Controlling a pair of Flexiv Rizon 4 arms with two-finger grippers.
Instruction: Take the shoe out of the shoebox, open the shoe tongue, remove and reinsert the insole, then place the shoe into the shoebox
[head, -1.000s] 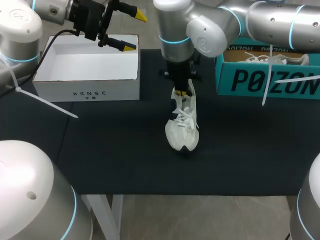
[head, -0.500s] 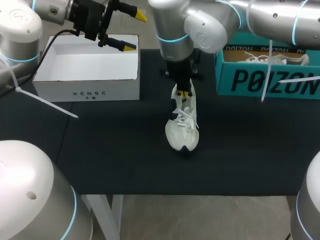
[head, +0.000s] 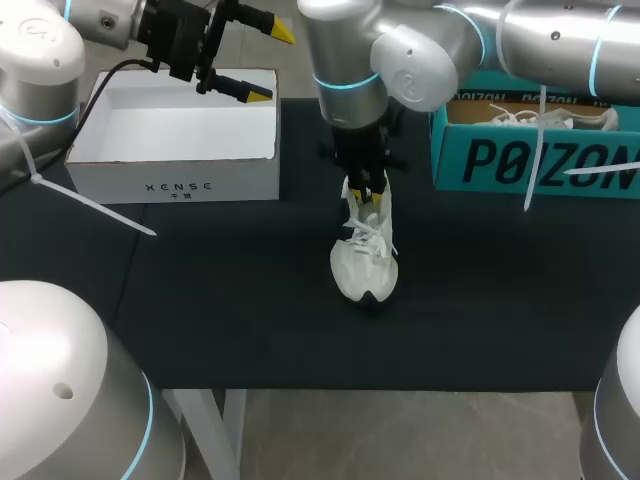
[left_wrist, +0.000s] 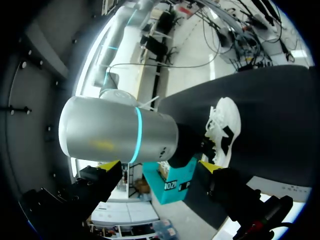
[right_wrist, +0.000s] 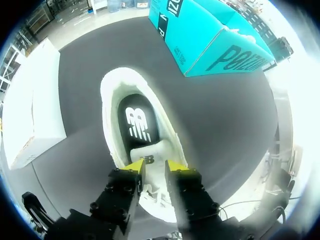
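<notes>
Shoe (head: 364, 262) between white box (head: 178, 186) and teal box (head: 520, 160), apart from both.

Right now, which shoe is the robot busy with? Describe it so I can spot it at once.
On the black table, between the white box and the teal box, a white shoe stands by itself. Unlike the other shoe, which lies inside the teal box, it is out in the open, its tongue loose under the right gripper's open fingers.
</notes>
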